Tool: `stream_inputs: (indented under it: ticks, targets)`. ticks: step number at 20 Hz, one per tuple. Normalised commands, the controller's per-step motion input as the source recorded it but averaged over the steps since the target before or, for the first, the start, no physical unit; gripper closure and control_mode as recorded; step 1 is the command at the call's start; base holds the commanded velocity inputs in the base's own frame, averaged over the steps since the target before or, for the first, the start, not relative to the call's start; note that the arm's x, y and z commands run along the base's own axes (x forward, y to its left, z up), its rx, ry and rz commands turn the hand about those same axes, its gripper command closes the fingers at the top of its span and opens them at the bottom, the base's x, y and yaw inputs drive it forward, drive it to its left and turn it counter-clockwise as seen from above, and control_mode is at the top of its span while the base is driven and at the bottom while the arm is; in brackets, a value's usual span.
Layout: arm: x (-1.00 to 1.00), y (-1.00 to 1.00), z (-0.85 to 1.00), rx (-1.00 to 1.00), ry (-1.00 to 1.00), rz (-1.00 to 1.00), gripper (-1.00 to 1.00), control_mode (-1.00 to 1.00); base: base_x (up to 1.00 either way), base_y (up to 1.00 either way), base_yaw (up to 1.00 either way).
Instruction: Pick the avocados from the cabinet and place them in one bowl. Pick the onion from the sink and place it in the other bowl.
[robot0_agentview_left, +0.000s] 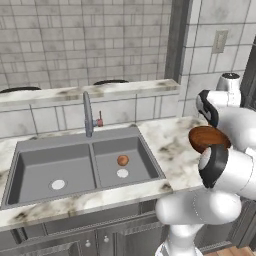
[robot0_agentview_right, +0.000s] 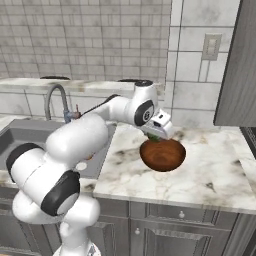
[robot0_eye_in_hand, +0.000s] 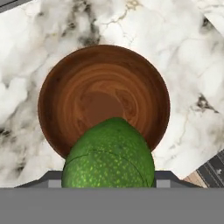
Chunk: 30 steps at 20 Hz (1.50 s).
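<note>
Your gripper (robot0_eye_in_hand: 109, 186) is clamped on the green avocado (robot0_eye_in_hand: 109, 157), which hangs above the reddish-brown bowl (robot0_eye_in_hand: 57, 92) at its six o'clock rim.

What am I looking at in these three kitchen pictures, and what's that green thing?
A white robot arm works at a marble counter in a computer-rendered kitchen. Two pictures come from cameras behind the arm, left and right. The third looks down from the arm's hand. Its gripper is shut on a bright green avocado, held above a reddish-brown bowl on the counter. The bowl looks empty. In the grey sink lies a small orange-brown onion.
</note>
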Motion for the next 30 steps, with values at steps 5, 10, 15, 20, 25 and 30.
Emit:
stream_inputs:
  ticks: [5, 10, 15, 20, 25, 30]
  targets:
    - [0.45, -0.22, -0.47, 0.07, 0.15, 0.0, 1.0, -1.0, 0.0, 0.0, 0.0]
    - [0.32, -0.07, -0.6, 0.08, 0.14, 0.0, 1.0, -1.0, 0.0, 0.0, 0.0]
    - [0.17, -0.15, -0.62, 0.05, 0.1, 0.0, 1.0, -1.0, 0.0, 0.0, 0.0]
    - [0.14, -0.25, -0.53, 0.01, 0.05, 0.0, 1.0, -1.0, 0.0, 0.0, 0.0]
    - [0.27, -0.15, -0.49, 0.0, 0.04, 0.02, 1.0, -1.0, 0.0, 0.0, 0.0]
    - [0.3, -0.01, -0.23, 0.04, 0.0, 0.07, 1.0, -1.0, 0.0, 0.0, 0.0]
